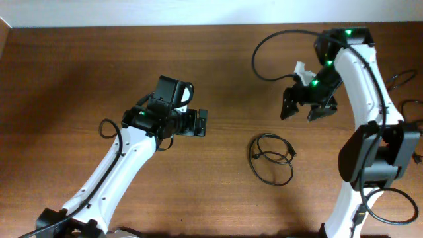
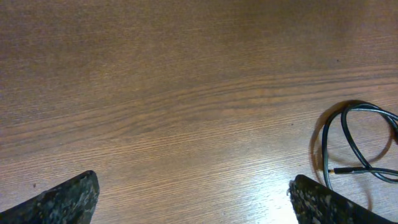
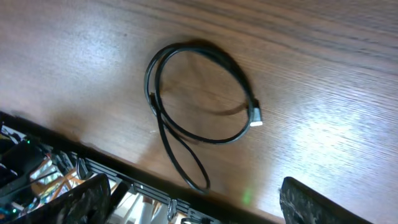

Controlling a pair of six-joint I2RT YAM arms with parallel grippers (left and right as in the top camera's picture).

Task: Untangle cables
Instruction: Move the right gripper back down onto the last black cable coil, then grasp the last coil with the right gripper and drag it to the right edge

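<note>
One thin black cable [image 1: 271, 158] lies coiled in small loops on the wooden table, right of centre. It also shows in the right wrist view [image 3: 199, 112], with a metallic plug end [image 3: 256, 118], and at the right edge of the left wrist view [image 2: 357, 143]. My left gripper [image 1: 200, 123] is open and empty, left of the cable and about two hands' widths from it. My right gripper [image 1: 308, 108] is open and empty, held above the table behind the cable.
Thick black robot wires loop at the back [image 1: 271, 49] and along the right edge [image 1: 406, 86]. The table's near edge and a metal frame below it [image 3: 93, 168] show in the right wrist view.
</note>
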